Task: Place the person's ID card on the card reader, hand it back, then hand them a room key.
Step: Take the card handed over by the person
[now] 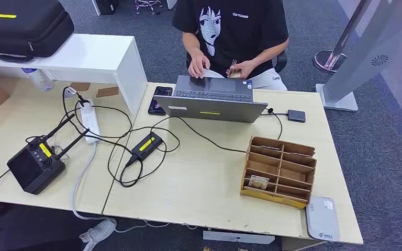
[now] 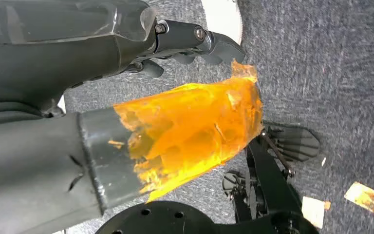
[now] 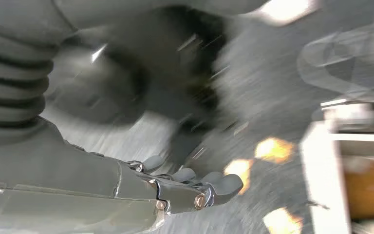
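The person across the table (image 1: pixel 199 178) holds the ID card (image 1: pixel 234 73); card reader (image 1: pixel 322 217) sits at its near right corner. My left robot hand (image 2: pixel 195 41) and right robot hand (image 3: pixel 195 187) hang with fingers open, holding nothing.

The person in the black printed T-shirt (image 1: pixel 235 26) is cut off above the shoulders by the head view's top edge. The small gold-coloured item (image 1: pixel 234 73) between the person's fingers is too small to identify. The black hard-shell case (image 1: pixel 23 26) is cropped at the top-left corner. The grey flat card reader (image 1: pixel 322 217) sits at the pale wooden surface (image 1: pixel 199 178) near edge; its markings are illegible. The right wrist view is motion-blurred: the right robot hand (image 3: pixel 190 187) shows open fingers. In the left wrist view, an orange translucent wrap (image 2: pixel 195 131) hides much of the left robot hand's thumb.
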You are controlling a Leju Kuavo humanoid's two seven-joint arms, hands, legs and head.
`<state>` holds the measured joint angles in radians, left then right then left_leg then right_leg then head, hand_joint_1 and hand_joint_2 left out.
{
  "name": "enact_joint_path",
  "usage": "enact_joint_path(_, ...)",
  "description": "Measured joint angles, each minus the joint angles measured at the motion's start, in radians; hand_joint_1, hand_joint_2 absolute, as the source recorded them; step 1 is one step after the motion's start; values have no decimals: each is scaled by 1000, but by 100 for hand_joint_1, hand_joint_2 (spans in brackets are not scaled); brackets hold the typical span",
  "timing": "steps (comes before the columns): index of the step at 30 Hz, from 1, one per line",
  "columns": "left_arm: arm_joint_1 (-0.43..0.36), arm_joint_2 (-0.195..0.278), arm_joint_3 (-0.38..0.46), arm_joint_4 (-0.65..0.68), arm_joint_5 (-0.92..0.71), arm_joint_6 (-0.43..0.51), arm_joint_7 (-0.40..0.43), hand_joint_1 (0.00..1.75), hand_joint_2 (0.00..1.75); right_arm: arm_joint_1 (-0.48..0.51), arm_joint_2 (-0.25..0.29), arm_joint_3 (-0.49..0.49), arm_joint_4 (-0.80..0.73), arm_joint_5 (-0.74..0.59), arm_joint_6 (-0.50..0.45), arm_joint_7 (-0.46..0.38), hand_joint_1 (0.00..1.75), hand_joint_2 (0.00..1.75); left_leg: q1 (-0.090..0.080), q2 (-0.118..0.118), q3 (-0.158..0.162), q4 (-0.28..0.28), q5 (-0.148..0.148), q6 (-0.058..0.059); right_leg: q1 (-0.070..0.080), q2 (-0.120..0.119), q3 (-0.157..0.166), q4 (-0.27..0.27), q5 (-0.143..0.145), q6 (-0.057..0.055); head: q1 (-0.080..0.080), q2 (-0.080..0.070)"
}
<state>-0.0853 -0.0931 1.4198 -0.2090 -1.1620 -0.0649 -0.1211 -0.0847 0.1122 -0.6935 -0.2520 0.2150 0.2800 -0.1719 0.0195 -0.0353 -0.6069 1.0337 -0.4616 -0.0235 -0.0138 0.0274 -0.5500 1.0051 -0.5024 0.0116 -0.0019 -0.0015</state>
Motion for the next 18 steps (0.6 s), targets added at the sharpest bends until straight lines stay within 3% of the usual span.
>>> enact_joint_path(11,-1,0,19,0,14,-13,30,0,0,-36,-4,-361,-43,-413,306,40,0,175,0,0,0,0,0,0,0,0,0,0,0,0,0,0)
enact_joint_path(18,-1,0,20,0,-10,-22,-2,0,0,-21,11,-473,-168,-593,405,109,0,175,0,0,0,0,0,0,0,0,0,0,0,0,0,0)
